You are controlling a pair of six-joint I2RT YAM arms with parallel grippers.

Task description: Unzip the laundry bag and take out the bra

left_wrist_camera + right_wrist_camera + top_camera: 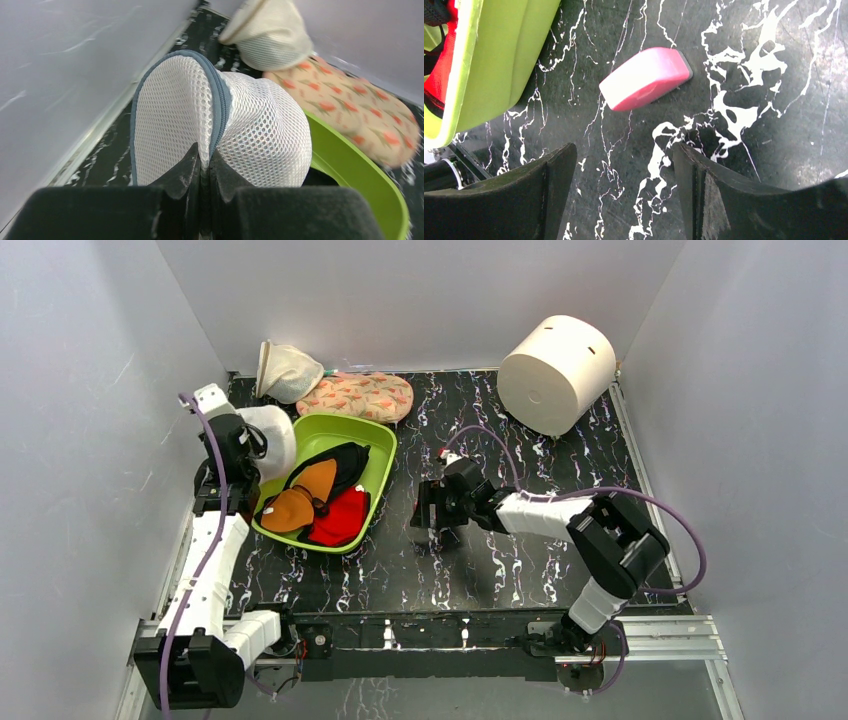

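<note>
The laundry bag (260,135) is at the left edge of the desk (520,570), close to the far left corner, just beside the green tub (384,452). The left pincer (205,162) is pressed tight on it, with both fingers nipping the grey zip line (220,107) at the rim. So the bag is not away from this pincer at all; it is right in its grip. From the pinch, the zip line runs up and away from the pincer and then curves round the flat side of the bag, toward the far edge of the desk. The round puffy side leans toward the tub. I cannot see the little zip pull, so I cannot tell if the zip is closed all the way or if the bra is inside. The right pincer (624,165) is spread wide and holds nothing. It hangs low over the middle of the desk, with a pink block (646,77) lying just past its fingers. The tub, with black, orange and red cloth in it, sits between this pincer and the bag, so the right arm is well apart from the bag and the left arm is much nearer. I think the next move needs a pull along that zip line, and the right pincer must cross over the tub to help.
</note>
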